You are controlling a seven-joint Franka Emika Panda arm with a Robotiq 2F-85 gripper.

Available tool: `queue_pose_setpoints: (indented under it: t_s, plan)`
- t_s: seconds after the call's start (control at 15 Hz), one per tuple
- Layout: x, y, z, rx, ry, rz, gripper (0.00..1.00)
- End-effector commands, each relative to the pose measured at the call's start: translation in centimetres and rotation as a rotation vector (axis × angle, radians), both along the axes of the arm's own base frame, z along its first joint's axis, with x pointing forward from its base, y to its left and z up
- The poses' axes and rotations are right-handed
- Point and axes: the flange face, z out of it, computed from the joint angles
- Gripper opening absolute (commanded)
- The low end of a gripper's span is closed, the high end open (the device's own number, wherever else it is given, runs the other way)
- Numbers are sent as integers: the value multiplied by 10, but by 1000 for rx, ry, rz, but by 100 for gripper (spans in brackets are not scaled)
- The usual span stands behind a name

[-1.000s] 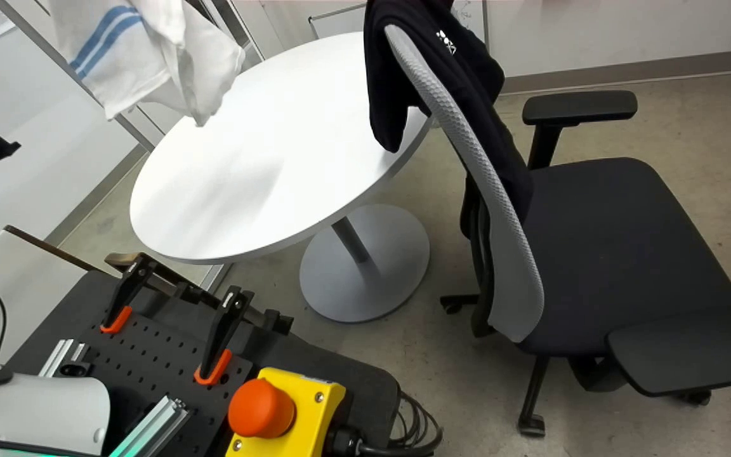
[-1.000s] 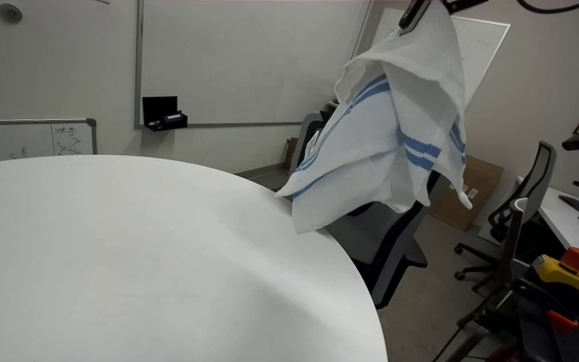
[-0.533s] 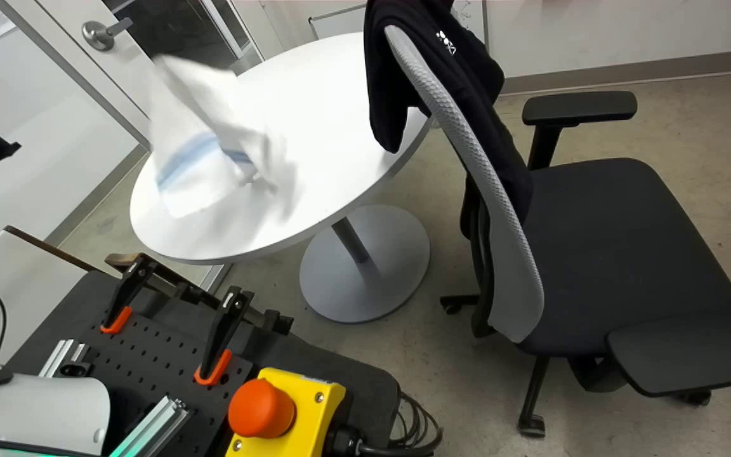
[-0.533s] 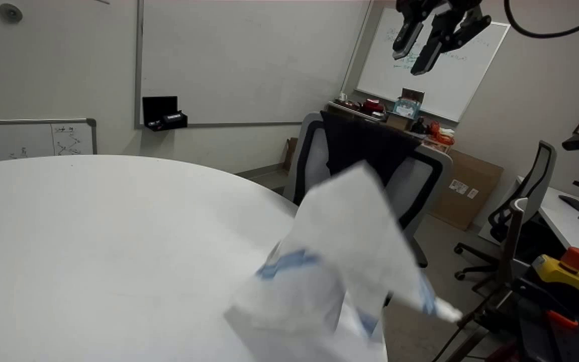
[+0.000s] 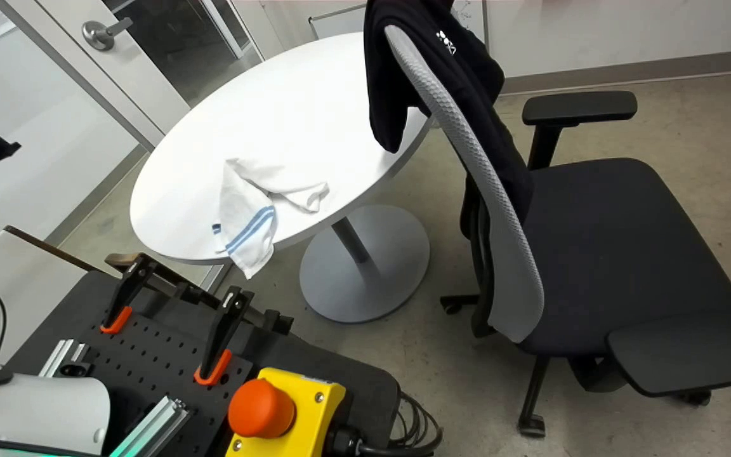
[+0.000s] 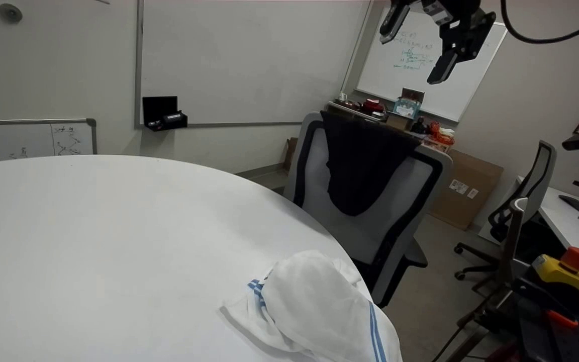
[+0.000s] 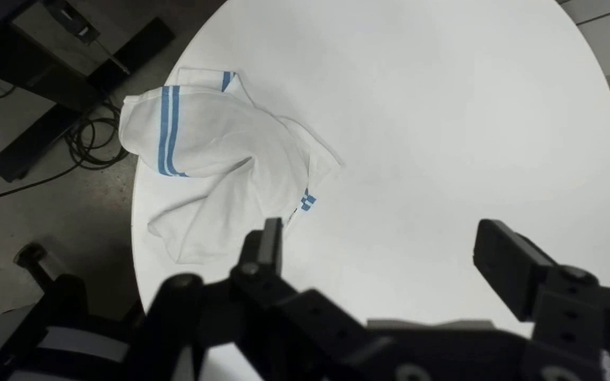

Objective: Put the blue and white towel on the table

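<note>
- Towel (image 7: 215, 132), one, white with blue stripes: crumpled, lying on the table (image 7: 442, 132). Your wrist view puts it at nine o'clock of the round top, a striped fold reaching past the rim; in an exterior view a striped corner hangs over the edge between six and seven o'clock.
- Gripper (image 7: 382, 227), one: fingers (image 7: 506, 264) spread wide, holding nothing. In an exterior view you have it in the air, about one o'clock from the towel and well apart.
- Nearest chair: about four o'clock from the table in an exterior view, black garment (image 5: 467, 82) draped over its back.
- Yellow box (image 5: 318, 406), one, orange button (image 5: 261, 407) on top: in an exterior view, six o'clock from the table.
</note>
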Motion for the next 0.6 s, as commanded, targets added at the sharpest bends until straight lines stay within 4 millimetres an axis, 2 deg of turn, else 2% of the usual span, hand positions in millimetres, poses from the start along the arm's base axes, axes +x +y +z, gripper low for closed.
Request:
queue_pose_setpoints:
  t_s: [0.0, 0.2, 0.33, 0.53]
  plan:
    - [2, -15, 8, 15, -33, -34, 100]
    - [7, -46, 25, 2, -92, -129, 100]
    - [8, -78, 39, -14, -126, -198, 100]
    - [6, -138, 57, -66, -199, -311, 100]
